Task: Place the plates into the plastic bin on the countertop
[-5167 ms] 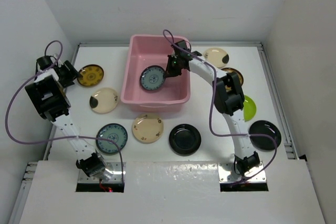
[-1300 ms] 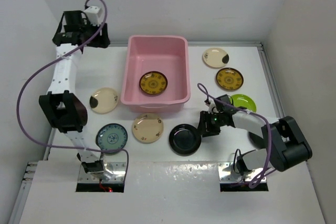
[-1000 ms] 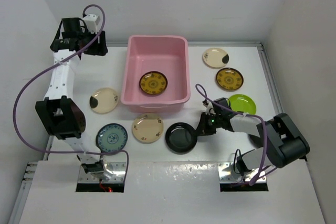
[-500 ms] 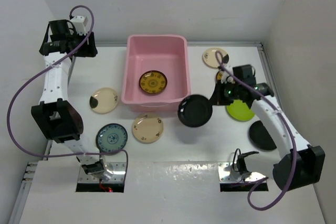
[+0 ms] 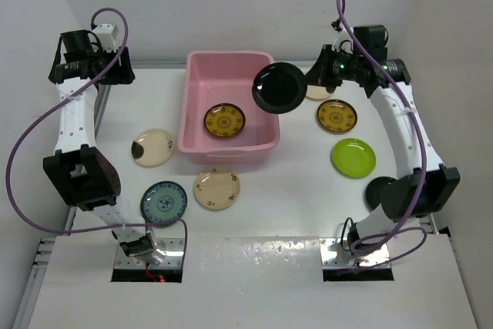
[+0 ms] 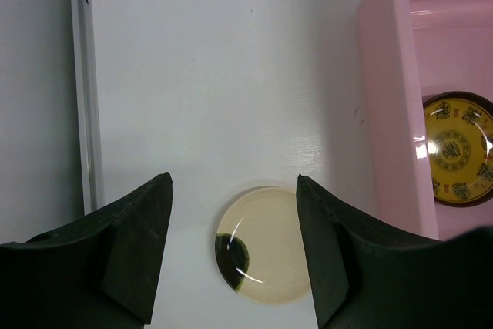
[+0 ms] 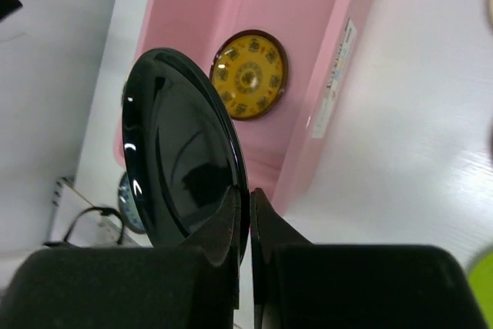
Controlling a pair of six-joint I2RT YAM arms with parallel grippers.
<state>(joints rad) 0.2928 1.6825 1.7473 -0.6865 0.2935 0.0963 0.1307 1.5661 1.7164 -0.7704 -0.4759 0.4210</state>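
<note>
In the top view, your right gripper is clamping the glossy black plate by its rim, holding it tilted on edge high above the 2 o'clock corner of the plastic bin. A mustard plate is lying on the bin floor toward 7 o'clock. In the left wrist view, your left gripper is hanging with jaws spread and nothing between them, well above the countertop, with a cream plate at 6 o'clock. In the right wrist view, only a thin edge pinch is carrying that slick plate, so you are risking a slip. Letting go from this height could crack it against the mustard plate or the bin's rim.
</note>
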